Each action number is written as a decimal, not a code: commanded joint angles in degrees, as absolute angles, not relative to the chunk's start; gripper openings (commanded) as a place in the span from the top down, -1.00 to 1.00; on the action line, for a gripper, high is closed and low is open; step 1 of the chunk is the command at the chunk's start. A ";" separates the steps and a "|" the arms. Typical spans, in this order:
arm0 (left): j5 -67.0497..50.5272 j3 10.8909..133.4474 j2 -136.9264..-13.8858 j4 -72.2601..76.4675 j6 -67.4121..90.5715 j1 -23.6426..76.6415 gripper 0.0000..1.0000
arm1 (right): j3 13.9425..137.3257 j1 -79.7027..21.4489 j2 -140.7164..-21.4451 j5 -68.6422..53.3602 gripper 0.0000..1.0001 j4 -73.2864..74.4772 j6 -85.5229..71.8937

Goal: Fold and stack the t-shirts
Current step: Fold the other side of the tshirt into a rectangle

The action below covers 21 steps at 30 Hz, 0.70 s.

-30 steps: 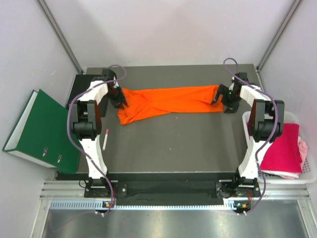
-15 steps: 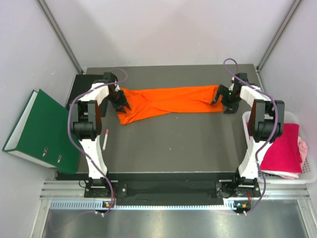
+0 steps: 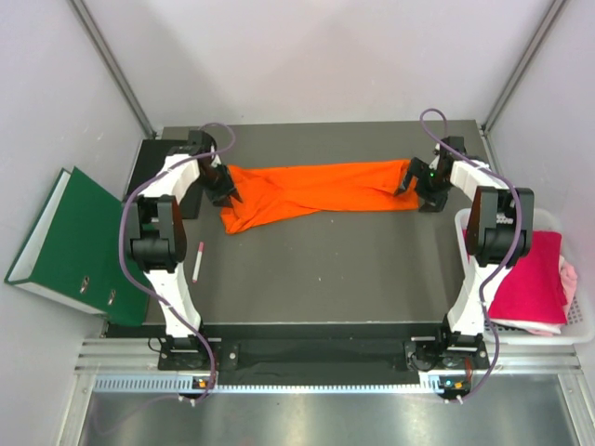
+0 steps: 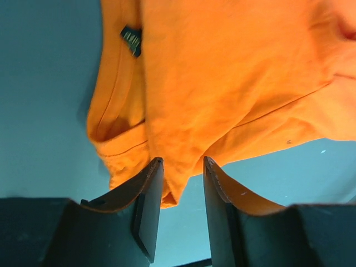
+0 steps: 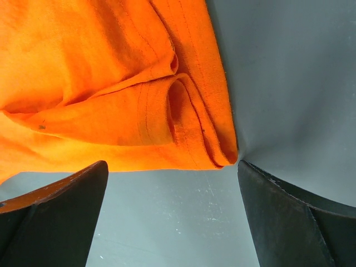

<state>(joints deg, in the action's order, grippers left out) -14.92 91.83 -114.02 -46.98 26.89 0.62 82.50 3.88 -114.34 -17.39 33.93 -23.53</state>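
1. Jaws of the left gripper (image 4: 181, 161) stand narrowly apart. A low corner of the orange t-shirt (image 4: 222, 83) reaches in between the tips, and bare table shows in the gap below it, so the pads do not look pressed onto the cloth.
2. Jaws of the right gripper (image 5: 171, 164) stand wide apart, one finger at either side of the wrist view. The rolled hem of a fold of the orange shirt lies between and just ahead of the tips. Neither finger touches it.
3. In the overhead view the orange t-shirt (image 3: 307, 190) lies as a long, crumpled band across the far half of the table (image 3: 325, 269). Its left end bunches nearer than the rest.
4. The left gripper (image 3: 226, 190) sits at the band's left end and the right gripper (image 3: 411, 181) at its right end.
5. A small dark neck label (image 4: 130, 39) shows inside the collar (too blurred to read).
6. A magenta t-shirt (image 3: 530, 283) lies in a white basket (image 3: 558, 218) off the table's right edge, with a pale pink t-shirt (image 3: 568, 279) just showing at its right side.
7. A pink-and-white pen (image 3: 198, 260) lies on the table near the left arm.
8. A green binder (image 3: 70, 242) lies to the left of the table, well apart from the shirts.
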 commanded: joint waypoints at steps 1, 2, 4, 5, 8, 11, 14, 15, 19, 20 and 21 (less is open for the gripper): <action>-13.45 90.00 -111.27 -49.04 26.81 0.44 0.21 | 83.06 4.39 -112.85 -18.11 -0.99 32.17 -23.99; -13.19 90.00 -111.10 -49.22 26.81 0.44 0.21 | 82.97 4.39 -112.94 -18.19 -0.99 32.25 -23.99; -12.40 89.65 -111.27 -50.00 26.55 0.35 0.21 | 82.97 4.31 -113.03 -18.19 -0.99 32.17 -24.17; -12.31 89.47 -111.18 -49.84 26.46 0.35 0.21 | 82.97 4.31 -113.11 -18.28 -0.99 32.17 -24.08; -13.44 88.07 -111.44 -48.78 25.84 0.35 0.20 | 82.88 4.31 -113.12 -18.28 -0.99 32.08 -24.17; -14.15 87.89 -112.67 -48.08 25.84 0.44 0.20 | 83.06 4.31 -113.12 -18.37 -0.99 32.08 -24.17; -15.12 87.89 -114.34 -46.50 26.10 0.44 0.21 | 83.41 4.31 -113.29 -18.46 -0.99 32.52 -24.00; -15.38 87.89 -114.69 -45.80 26.28 0.44 0.23 | 83.58 4.31 -113.29 -18.46 -0.99 32.69 -23.99; -15.56 89.73 -116.54 -45.18 26.37 0.44 0.64 | 84.02 4.31 -113.38 -18.54 -0.99 32.96 -23.82; -15.38 90.43 -116.98 -45.00 26.37 0.44 0.78 | 84.02 4.31 -113.29 -18.54 -0.99 33.05 -23.82; -15.29 90.79 -117.24 -44.91 26.45 0.44 1.00 | 83.94 4.31 -113.29 -18.37 -0.99 32.96 -23.82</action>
<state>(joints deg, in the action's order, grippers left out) -14.59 88.05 -115.74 -46.89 26.76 0.62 82.50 3.86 -114.34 -17.93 33.95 -23.81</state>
